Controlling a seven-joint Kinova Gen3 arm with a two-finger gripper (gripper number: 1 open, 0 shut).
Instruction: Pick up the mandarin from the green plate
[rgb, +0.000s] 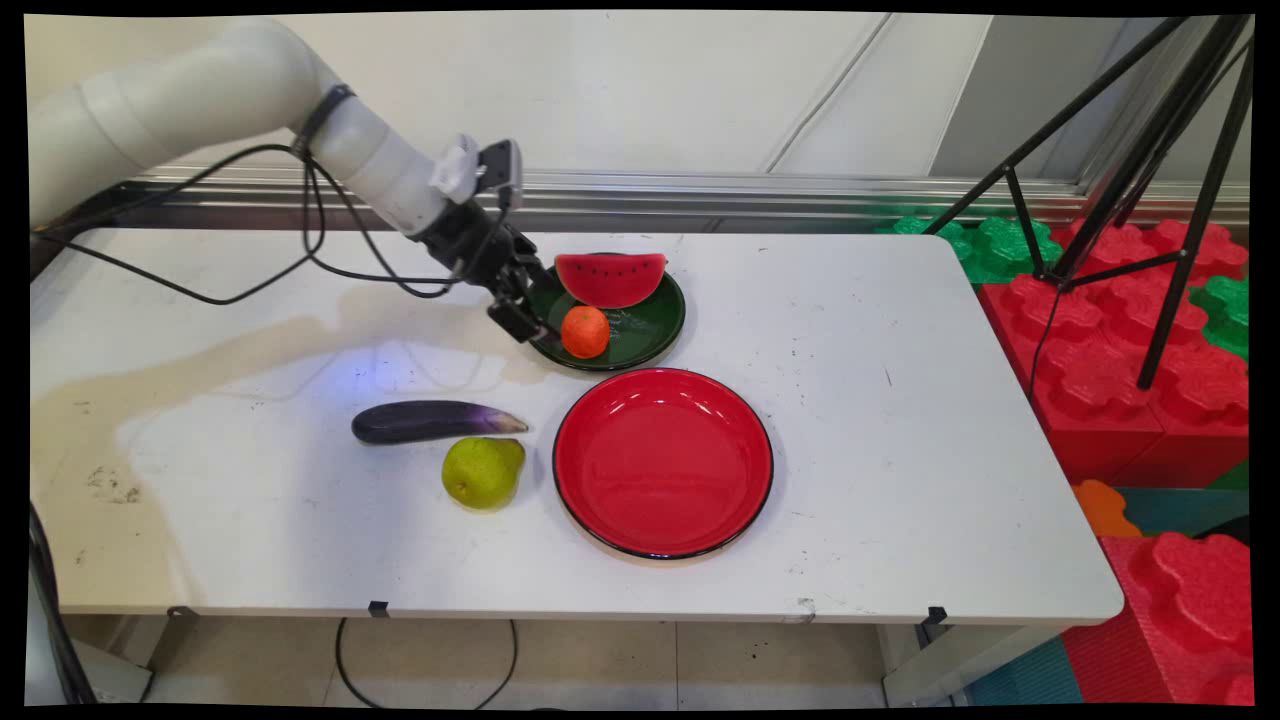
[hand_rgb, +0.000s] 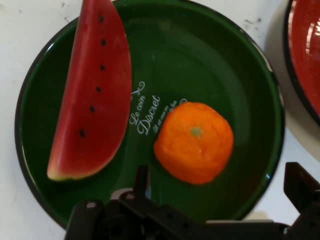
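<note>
The orange (rgb: 585, 331) lies on the green plate (rgb: 655, 340), on the plate's near-left part, with the watermelon slice (rgb: 611, 278) beside it on the plate's far part. The two fruits lie apart, with a strip of bare plate and white lettering between them in the hand view. The pincer (rgb: 527, 318) hangs over the green plate's left rim, just beside the orange. It stands wide open and holds nothing: in the hand view one finger (hand_rgb: 141, 181) rises near the orange and the other sits well out past the plate's rim, so the orange lies between them.

Risk, as a judgement: the lower finger is close to the plate's rim. A descent from this pose could strike the rim and tip or slide the plate, which would roll the orange. A round fruit may also slip out of the pads if they close off centre.

The red plate (rgb: 662, 462) lies just in front of the green plate and is bare. The eggplant (rgb: 435, 421) and the pear (rgb: 483, 471) lie on the table (rgb: 900, 400), in front of the green plate and to its left, and clear of the pincer.
</note>
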